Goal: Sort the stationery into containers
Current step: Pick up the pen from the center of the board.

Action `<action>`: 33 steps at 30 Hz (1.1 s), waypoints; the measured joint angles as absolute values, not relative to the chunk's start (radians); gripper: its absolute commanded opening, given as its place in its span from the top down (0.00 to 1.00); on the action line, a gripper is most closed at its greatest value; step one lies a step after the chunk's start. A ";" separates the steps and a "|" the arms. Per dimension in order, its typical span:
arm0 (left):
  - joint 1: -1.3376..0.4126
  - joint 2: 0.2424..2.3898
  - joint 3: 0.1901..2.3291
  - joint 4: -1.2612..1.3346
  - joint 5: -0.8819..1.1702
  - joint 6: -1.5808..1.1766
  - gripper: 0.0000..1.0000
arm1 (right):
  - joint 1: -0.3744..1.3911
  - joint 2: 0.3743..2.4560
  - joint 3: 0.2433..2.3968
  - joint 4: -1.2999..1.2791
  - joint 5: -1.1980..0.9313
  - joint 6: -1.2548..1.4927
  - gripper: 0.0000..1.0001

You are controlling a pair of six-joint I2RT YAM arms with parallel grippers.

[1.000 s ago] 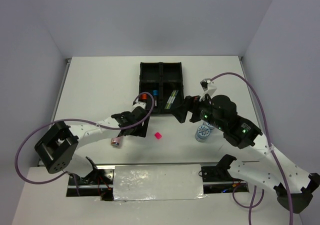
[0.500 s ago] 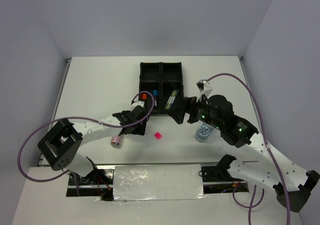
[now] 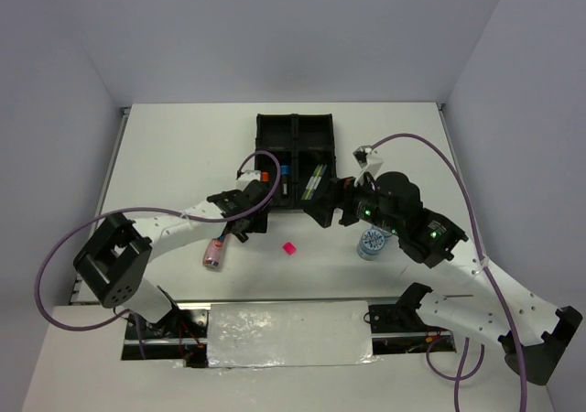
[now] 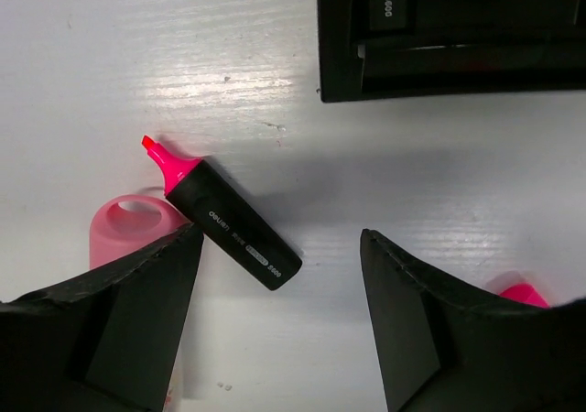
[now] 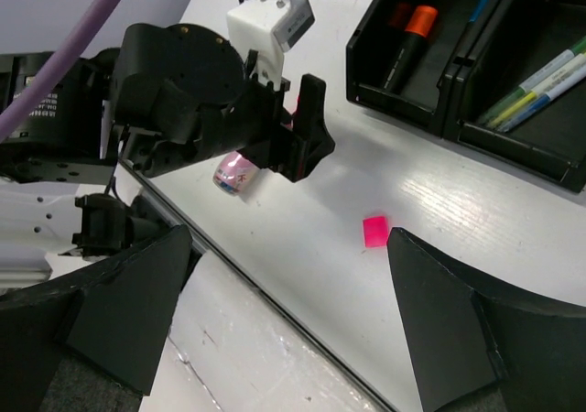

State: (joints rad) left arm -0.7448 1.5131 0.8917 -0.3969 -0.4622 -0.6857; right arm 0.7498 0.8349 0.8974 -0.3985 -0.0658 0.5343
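Left gripper (image 4: 281,238): fingers spread wide, nothing between them, hanging low over the table (image 4: 458,174). The uncapped highlighter (image 4: 233,229) lies flat on the table just ahead of the left finger. The pink tube (image 4: 128,233) is right beside the highlighter, half hidden behind that finger; can't tell whether they touch. The pink square (image 4: 524,293) peeks out from behind the other finger. A corner of the tray (image 4: 339,64) is close ahead, its wall standing between the claw and the compartments.

Right gripper (image 5: 290,238): also wide apart and empty, looking across at the left gripper (image 5: 307,124). The pink square (image 5: 374,231) lies on bare table between the two claws.

Top view: the left arm (image 3: 174,229) reaches forward and inward, with the left gripper (image 3: 249,220) just off the tray's near-left corner. The right arm (image 3: 430,238) folds in from the right, with the right gripper (image 3: 316,212) at the tray's near-right corner. Its wrist partly covers a blue-white roll (image 3: 370,243).

The highlighter has a black barrel with white print and lies diagonally. Its pink chisel tip is bare and points away from the tray.

In the tray, the near-left compartment holds an orange-capped highlighter (image 5: 412,32) and a blue-capped highlighter (image 3: 286,168). The near-right compartment holds the thin pens (image 5: 540,73).
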 measured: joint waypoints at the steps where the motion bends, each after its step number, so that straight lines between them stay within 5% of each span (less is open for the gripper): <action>1: -0.745 1.523 0.903 -0.409 -0.470 -0.697 0.19 | 0.750 0.836 0.895 -0.395 -0.069 0.534 0.05; 5: -0.745 1.558 0.939 -0.468 -0.503 -0.797 0.29 | 0.750 0.844 0.890 -0.384 -0.076 0.533 0.05; 26: -0.745 1.636 0.962 -0.598 -0.580 -1.229 0.29 | 0.750 0.848 0.889 -0.366 -0.119 0.488 0.05; 33: -0.743 1.639 0.949 -0.559 -0.590 -1.248 0.42 | 0.750 0.847 0.889 -0.360 -0.125 0.477 0.05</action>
